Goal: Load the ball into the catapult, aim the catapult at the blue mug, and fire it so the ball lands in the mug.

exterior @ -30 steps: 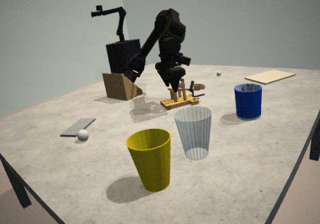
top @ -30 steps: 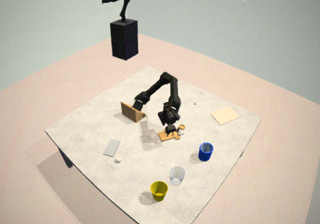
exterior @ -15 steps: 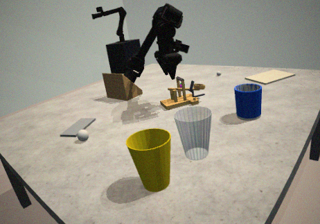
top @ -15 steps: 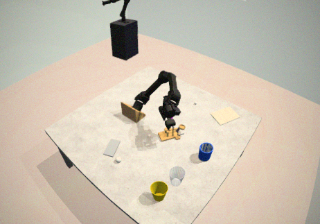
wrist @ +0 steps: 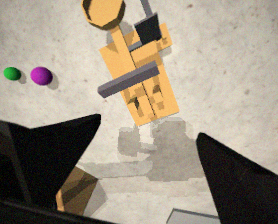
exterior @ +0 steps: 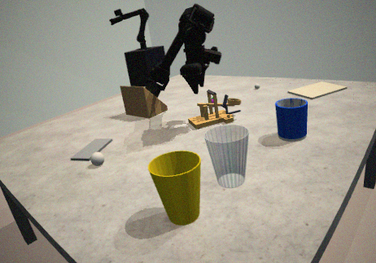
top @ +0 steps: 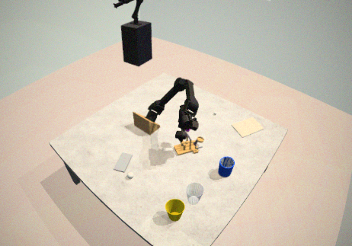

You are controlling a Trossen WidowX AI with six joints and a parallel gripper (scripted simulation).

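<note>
The wooden catapult [top: 184, 149] [exterior: 199, 122] [wrist: 169, 102] stands mid-table, a dark crossbar over its arm. Its round cup [top: 200, 139] [exterior: 233, 101] [wrist: 102, 11] looks empty in the wrist view. My gripper [exterior: 198, 89] [wrist: 148, 127] is open and empty, above and behind the catapult's rear end. The blue mug [top: 225, 169] [exterior: 291, 121] stands upright beyond the cup end. A purple ball [wrist: 41, 76] and a green ball [wrist: 12, 73] lie beside the catapult. A white ball [top: 130, 175] [exterior: 97, 159] lies by a grey slab. Which ball is meant cannot be told.
A yellow cup [top: 175, 210] [exterior: 179, 194] and a clear cup [top: 194, 193] [exterior: 229, 159] stand near the front. A wooden wedge [top: 144, 123] [exterior: 138, 102] [wrist: 80, 190] is by the arm's base. A grey slab [top: 123, 162] [exterior: 93, 149] and a cream board [top: 248, 127] [exterior: 317, 89] lie flat.
</note>
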